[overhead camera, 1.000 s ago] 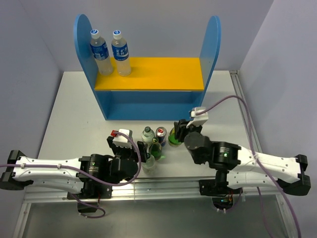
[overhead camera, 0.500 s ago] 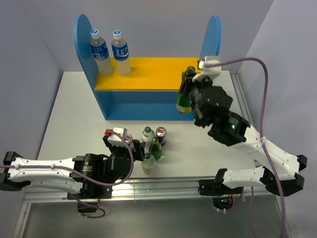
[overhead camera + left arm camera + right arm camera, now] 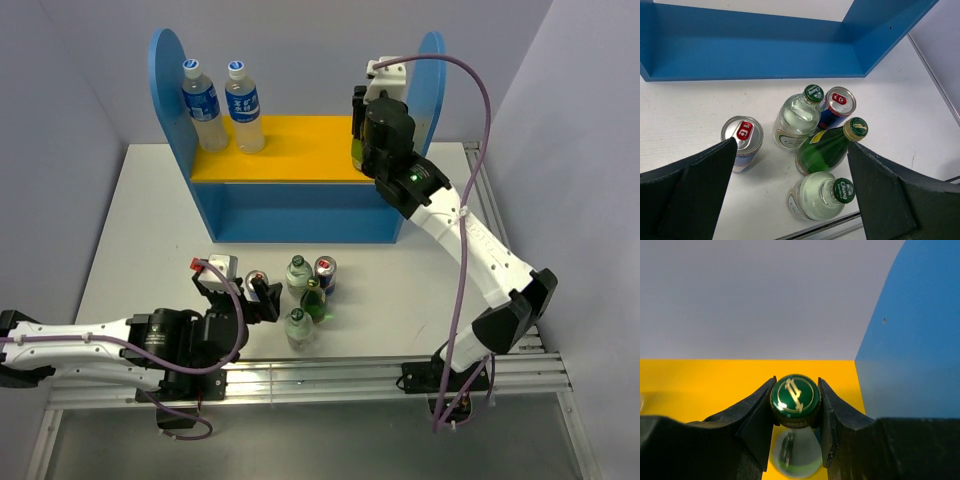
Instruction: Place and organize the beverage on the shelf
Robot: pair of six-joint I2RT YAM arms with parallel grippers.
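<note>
In the right pincer (image 3: 795,390), clamped from both sides by the cap: a green bottle (image 3: 795,396). Upright, long axis vertical, cap pointing straight at the wrist camera. Over the right end of the yellow upper board (image 3: 715,385) of the shelf (image 3: 300,212), just beside the right side panel (image 3: 910,340) — only a narrow strip of yellow between bottle and blue wall. Cannot tell whether the base is touching the board or hanging above it; lower body hidden under the fingers in the wrist view and behind the pincer from above.

Leftward along the board, a long bare run of yellow up to a water bottle (image 3: 244,105) and its twin (image 3: 203,105), side by side at the far left end.

Left pincer (image 3: 790,150) spread wide, gripping nothing, well above the worktop (image 3: 150,220) by its near edge. Ahead of its fingers, a tight cluster near the middle of the near half: a lone can (image 3: 742,137) slightly apart on the left, then a clear bottle (image 3: 797,120), a second can (image 3: 837,105), a dark green bottle (image 3: 827,147) and a nearer clear bottle (image 3: 817,197), packed close. Leaning or upright — hard to judge at this angle. Between cluster and shelf front, a band of bare worktop.

Left arm cut off at the left edge of the top view.
</note>
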